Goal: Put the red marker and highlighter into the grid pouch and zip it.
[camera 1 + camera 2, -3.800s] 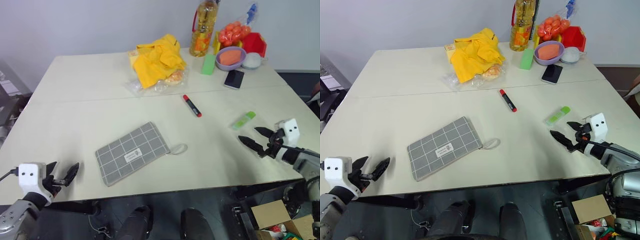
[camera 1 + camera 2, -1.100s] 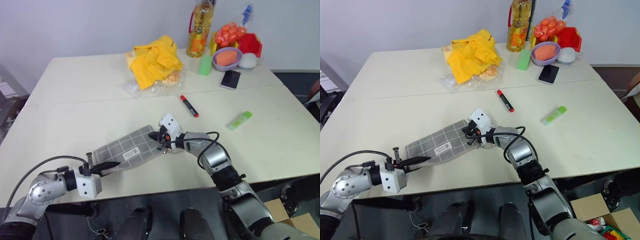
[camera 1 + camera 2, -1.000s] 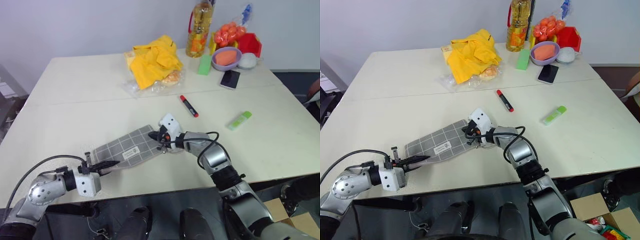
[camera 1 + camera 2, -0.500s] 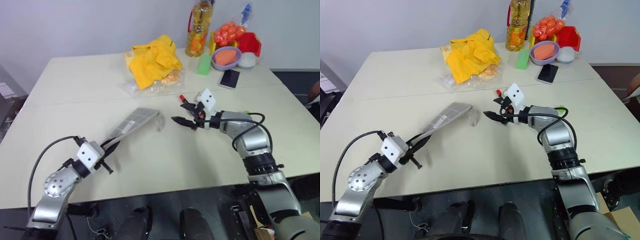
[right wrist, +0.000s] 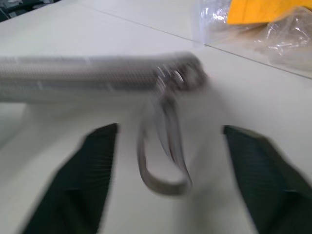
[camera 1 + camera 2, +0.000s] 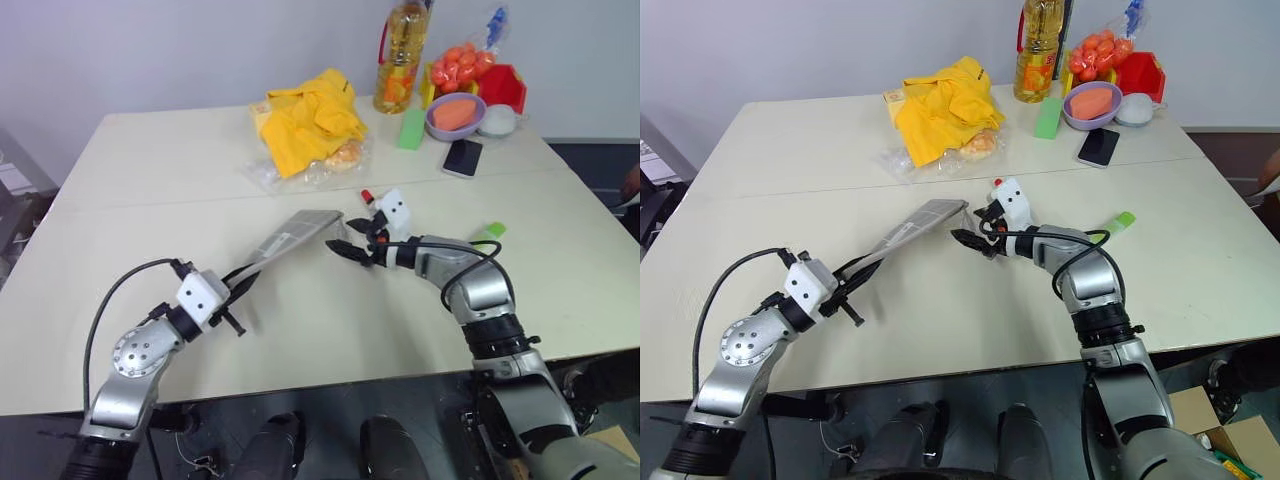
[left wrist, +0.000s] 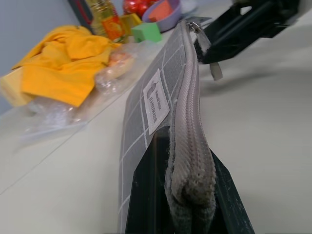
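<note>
I see a wide cream desk (image 6: 330, 330) with clutter along its far edge: a yellow cloth (image 6: 310, 120) over a clear bag, an oil bottle (image 6: 402, 55), a green block (image 6: 412, 128), a purple bowl (image 6: 455, 115) and a phone (image 6: 465, 157) toward the far right corner.

The grid pouch (image 6: 292, 235) is off the desk, held in the air over the middle, edge-up with its zipper on top. My left tool (image 6: 235, 290) is pressed together, pinching the pouch by its near end; the left wrist view shows the black fingers clamped either side of the zipper seam (image 7: 187, 126). I judge the pouch light and soft: it holds its shape from one end, yet it would probably flex and swing if tugged. The zipper looks shut along its whole length, so the pull tab (image 5: 178, 78) at the far end, where the thin wrist loop (image 5: 163, 156) dangles, is the place to take hold.

My right tool (image 6: 975, 237) sits just beside that far end, its fingers spread either side of the loop and gripping nothing. The tab is small, so I expect a fine pinch is needed while the left keeps tension.

The red marker (image 6: 367, 196) lies on the desk just behind my right tool, mostly hidden; only its red end shows. It looks rigid and smooth, likely to roll. The highlighter (image 6: 1120, 220) lies toward the right edge, short, chunky and stiff, best taken across its middle.
</note>
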Available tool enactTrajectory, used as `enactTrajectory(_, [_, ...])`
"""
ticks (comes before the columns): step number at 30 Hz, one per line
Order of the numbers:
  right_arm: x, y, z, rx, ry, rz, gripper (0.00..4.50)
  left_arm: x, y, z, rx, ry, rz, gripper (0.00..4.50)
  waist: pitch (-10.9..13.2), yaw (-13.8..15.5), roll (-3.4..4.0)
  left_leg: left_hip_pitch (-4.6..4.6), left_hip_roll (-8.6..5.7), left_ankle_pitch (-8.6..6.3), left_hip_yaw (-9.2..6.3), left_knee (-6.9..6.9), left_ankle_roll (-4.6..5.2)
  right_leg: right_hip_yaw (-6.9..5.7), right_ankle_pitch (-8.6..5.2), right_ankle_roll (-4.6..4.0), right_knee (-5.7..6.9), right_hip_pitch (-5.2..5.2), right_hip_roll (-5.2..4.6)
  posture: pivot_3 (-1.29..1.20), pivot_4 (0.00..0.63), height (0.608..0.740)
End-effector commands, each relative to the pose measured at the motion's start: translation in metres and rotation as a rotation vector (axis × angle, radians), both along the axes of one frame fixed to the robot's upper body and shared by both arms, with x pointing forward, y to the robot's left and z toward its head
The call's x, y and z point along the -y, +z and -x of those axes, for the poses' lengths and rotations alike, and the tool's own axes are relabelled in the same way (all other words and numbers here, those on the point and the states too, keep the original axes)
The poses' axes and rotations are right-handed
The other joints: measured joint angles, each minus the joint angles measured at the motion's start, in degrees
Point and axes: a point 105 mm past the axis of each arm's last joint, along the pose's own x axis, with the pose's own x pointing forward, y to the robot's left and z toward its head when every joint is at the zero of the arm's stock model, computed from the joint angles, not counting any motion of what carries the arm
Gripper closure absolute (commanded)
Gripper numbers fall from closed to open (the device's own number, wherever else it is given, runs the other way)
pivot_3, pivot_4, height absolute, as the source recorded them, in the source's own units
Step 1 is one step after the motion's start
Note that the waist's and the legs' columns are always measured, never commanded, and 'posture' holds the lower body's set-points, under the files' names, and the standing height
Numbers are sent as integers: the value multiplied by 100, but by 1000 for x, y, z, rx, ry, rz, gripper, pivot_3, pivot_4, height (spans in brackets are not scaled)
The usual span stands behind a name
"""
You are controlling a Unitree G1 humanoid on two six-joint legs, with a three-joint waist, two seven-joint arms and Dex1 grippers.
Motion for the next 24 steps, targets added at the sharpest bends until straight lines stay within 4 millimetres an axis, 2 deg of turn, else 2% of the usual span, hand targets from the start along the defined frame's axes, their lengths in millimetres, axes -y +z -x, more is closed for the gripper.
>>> enactTrajectory(1, [-2,17,-4,42,2,-17,3022,4,6,-1,29,-6,-3,4500,0,-2,0,0,0,0,0,-1,0,0,0,0,0,0,0,0,150,740])
enactTrajectory(4, [-2,18,-3,49,8,-4,4464,5,6,-1,32,-2,0,4500,0,-1,0,0,1,0,0,-1,0,0,0,0,1,-1,1,0,150,740])
enactTrajectory(13, [-25,19,17,122,125,121,4464,19,7,-8,31,16,25,4500,0,3,0,-2,0,0,-1,1,0,-1,0,0,1,-1,1,0,150,740])
enactTrajectory(19, [-56,17,42,162,254,177,4464,37,11,-14,34,10,70,4500,0,2,-1,-6,1,0,-1,1,-1,-1,0,0,2,0,1,0,150,740])
enactTrajectory(24, [-87,14,74,198,413,217,4464,49,17,-19,35,5,114,4500,-1,2,-2,-6,0,1,-1,3,-1,-2,0,1,1,0,1,0,150,740])
